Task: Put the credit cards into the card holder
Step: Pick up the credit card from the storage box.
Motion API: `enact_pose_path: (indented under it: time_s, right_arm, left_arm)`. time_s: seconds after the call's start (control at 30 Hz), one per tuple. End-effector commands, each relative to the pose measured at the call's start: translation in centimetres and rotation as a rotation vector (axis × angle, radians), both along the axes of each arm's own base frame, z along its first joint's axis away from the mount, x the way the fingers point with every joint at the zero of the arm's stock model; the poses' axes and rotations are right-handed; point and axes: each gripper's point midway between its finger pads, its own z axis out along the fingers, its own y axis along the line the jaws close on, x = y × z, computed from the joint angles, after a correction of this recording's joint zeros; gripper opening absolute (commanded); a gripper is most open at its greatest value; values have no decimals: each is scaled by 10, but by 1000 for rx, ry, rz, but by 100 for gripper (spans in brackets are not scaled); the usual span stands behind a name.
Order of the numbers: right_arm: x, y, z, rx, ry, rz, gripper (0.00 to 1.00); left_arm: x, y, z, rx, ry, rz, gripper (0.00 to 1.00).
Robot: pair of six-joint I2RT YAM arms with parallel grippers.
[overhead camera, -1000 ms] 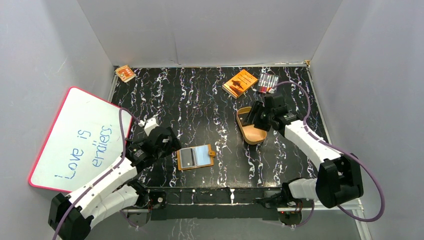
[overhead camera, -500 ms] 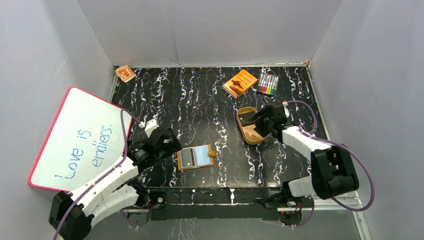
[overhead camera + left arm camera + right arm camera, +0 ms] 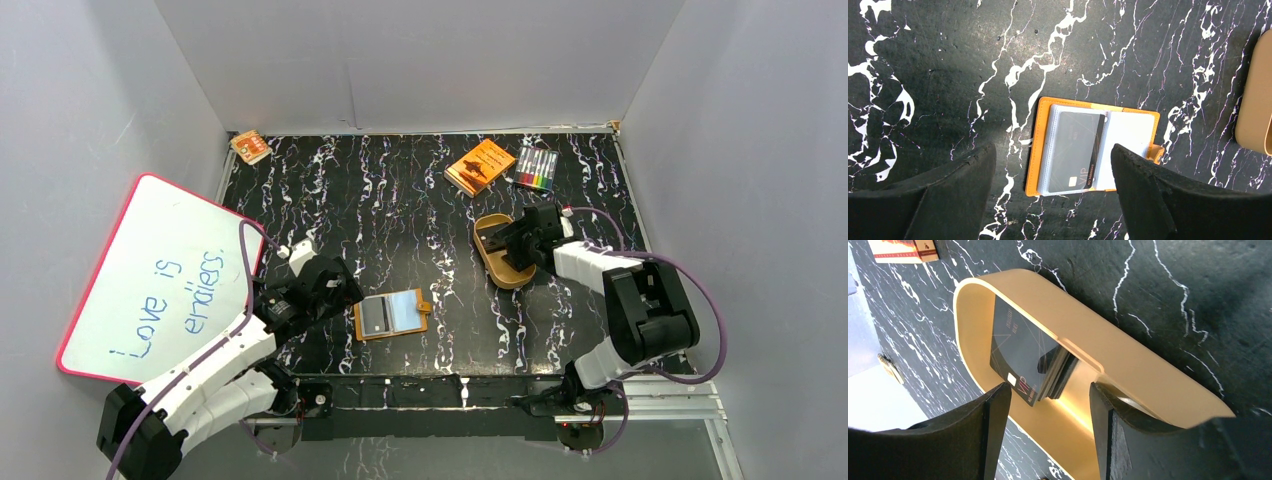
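Descent has brought the right jaws, spread and empty, down over the gold tray point(image 3: 1148, 375), a dark credit card point(image 3: 1015, 355) lying between them, ready for pinching. Left jaws hang released above the open card holder point(image 3: 1037, 150), one grey card point(image 3: 1075, 150) already pocketed, centred between them.

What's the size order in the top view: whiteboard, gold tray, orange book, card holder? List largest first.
1. whiteboard, by far
2. gold tray and card holder: too alike to rank
3. orange book
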Motion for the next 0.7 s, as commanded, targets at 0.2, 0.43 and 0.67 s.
enact_pose_path:
  time_s: [0.2,0.43,0.67]
  right_arm:
    - [19,3,-4,3,20,-27,58]
    - [10,1,-6,0,17,-8,48]
    - [1,-2,-4,-9,3,2,47]
  left_arm:
    - [-2,4,-4,9,9,15,81]
    - [-3,4,-7,8,14,16,81]
    - [-4,4,-10,7,20,18,80]
